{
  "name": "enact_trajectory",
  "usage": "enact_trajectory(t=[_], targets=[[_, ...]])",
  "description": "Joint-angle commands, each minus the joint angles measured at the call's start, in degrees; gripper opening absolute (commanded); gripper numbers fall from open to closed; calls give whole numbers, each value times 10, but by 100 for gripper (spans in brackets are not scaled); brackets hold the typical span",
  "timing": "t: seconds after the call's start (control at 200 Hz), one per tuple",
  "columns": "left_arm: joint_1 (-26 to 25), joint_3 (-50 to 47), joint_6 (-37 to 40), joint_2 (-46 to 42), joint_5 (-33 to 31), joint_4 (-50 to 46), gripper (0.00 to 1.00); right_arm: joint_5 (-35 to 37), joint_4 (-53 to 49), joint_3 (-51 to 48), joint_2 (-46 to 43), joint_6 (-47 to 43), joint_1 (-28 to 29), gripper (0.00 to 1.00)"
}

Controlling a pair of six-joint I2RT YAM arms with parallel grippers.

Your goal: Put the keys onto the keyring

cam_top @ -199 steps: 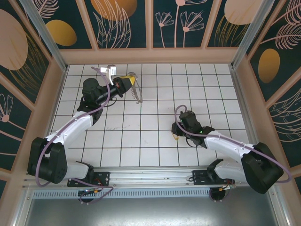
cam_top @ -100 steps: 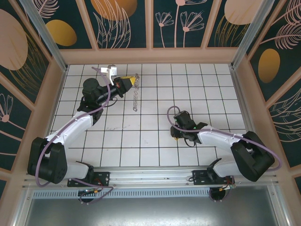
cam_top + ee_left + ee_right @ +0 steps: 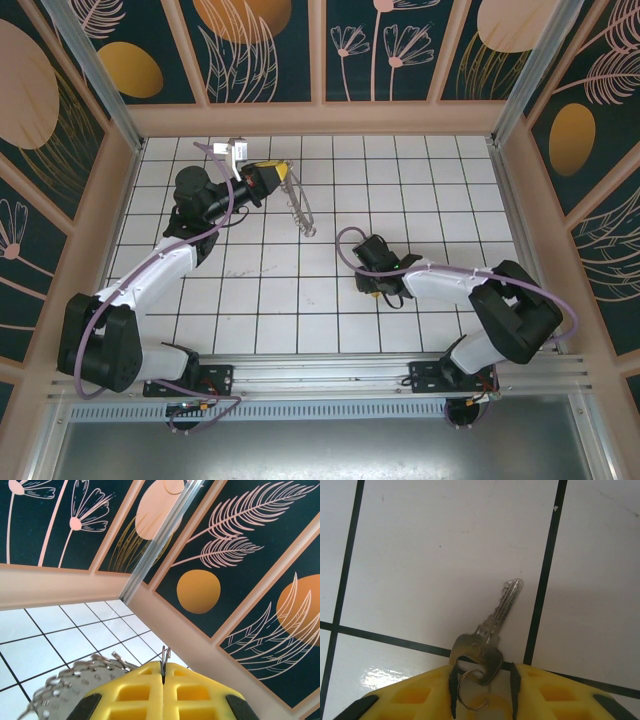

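My left gripper (image 3: 283,172) hovers over the far left of the tiled floor, shut on the thin wire of the keyring (image 3: 300,212), which hangs from it down to the right. In the left wrist view the yellow fingers (image 3: 135,690) pinch the wire at the left gripper (image 3: 163,666), and the keyring (image 3: 75,680) with its silvery pieces spreads out to the left. My right gripper (image 3: 372,290) is low at the centre right. There the key (image 3: 492,630) lies flat on a tile with a small split ring in its head. The right gripper (image 3: 483,672) is open, its pads either side of the key's head.
The white tiled floor (image 3: 330,320) is walled by a tan frame (image 3: 320,118) with dark patterned panels. The left arm (image 3: 160,265) reaches along the left side. The right arm (image 3: 450,285) lies low across the near right tiles.
The right wrist has swung leftward while its fingers stay low at the key. The keyring under the left gripper has swung and turned, now hanging further right.
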Motion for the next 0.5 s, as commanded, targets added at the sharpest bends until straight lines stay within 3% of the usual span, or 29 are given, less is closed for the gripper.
enact_trajectory(t=[0.0, 0.25, 0.495], targets=[[-2, 2, -2, -18, 12, 37, 0, 16, -23, 17, 9, -7, 5, 34], [-2, 5, -2, -17, 13, 36, 0, 22, -35, 27, 25, -7, 10, 24], [-2, 8, -5, -16, 14, 38, 0, 29, -48, 33, 15, -5, 11, 23]])
